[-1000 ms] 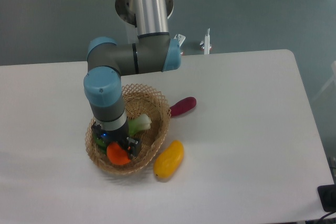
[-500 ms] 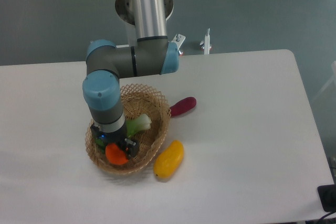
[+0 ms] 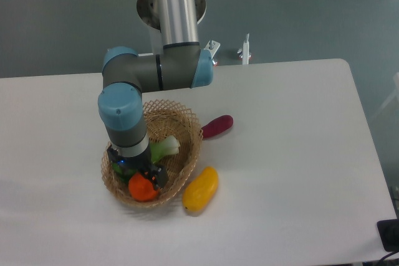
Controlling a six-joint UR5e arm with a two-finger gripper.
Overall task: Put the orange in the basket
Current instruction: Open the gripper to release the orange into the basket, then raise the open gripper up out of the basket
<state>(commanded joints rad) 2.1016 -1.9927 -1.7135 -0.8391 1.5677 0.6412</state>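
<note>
Orange (image 3: 143, 188) low inside basket (image 3: 187, 123), against the front wall, apparently resting on the weave. Task judged nearly done: fruit within the rim, only withdrawal of the arm left. Yellow-orange mango-like fruit (image 3: 201, 189) on white table (image 3: 293, 154), just outside basket's front-right rim. Tool (image 3: 141, 176) directly above and behind the orange, dark fingers close at its upper sides; spread, not pinching, contact with the skin uncertain. Pale green-and-white vegetable (image 3: 164, 148) deeper in basket, beside the wrist. Dark red elongated vegetable (image 3: 217, 126) beyond basket's right rim, close but apart. Arm's blue-capped joints rising over basket's back edge.
</note>
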